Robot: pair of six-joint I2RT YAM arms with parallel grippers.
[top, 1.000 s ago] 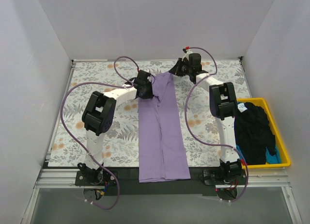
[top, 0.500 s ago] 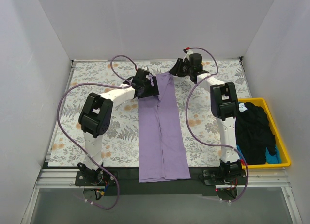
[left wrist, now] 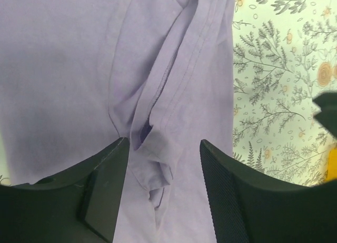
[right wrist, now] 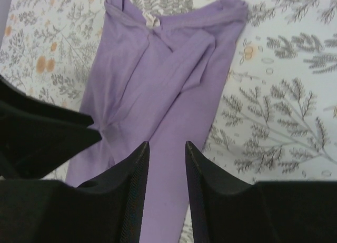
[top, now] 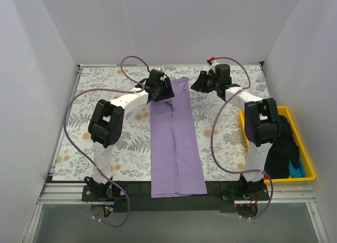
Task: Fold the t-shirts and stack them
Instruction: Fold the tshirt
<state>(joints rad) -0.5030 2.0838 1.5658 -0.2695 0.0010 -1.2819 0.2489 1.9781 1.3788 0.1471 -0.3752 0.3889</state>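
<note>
T-shirts first. Lavender t-shirt point(top: 176, 143): lies flat in the middle of the desk point(top: 116, 143), between the left arm point(top: 108, 122) and the right arm point(top: 258, 122), as one long strip. Runs from the collar end at the far side down to the near edge, where the hem reaches onto the dark strip point(top: 131, 193). Both sides and the sleeves folded in already, so the first folds look done. Some bumps and creases up by the collar end.

Left jaws: wide apart, low over the wrinkly part near the collar, holding nothing. Right jaws: only a narrow gap, up off the cloth and a bit to the right of the collar, holding nothing either.

Left to do, by the look of it: fold the long strip across into a small flat piece and set it down as the bottom of the stack. Black t-shirt point(top: 279, 143) and blue t-shirt point(top: 297, 172): bunched up in the yellow tray point(top: 310, 169) at the right edge of the desk, not folded yet. So only an early part of the job done.

Around: purple cables point(top: 79, 95) looping from both arms, pale walls point(top: 168, 27) on three sides. Nothing lying on the strip to block a fold. Could get in the way: cables hanging near the shirt, and the right arm close beside the tray.
</note>
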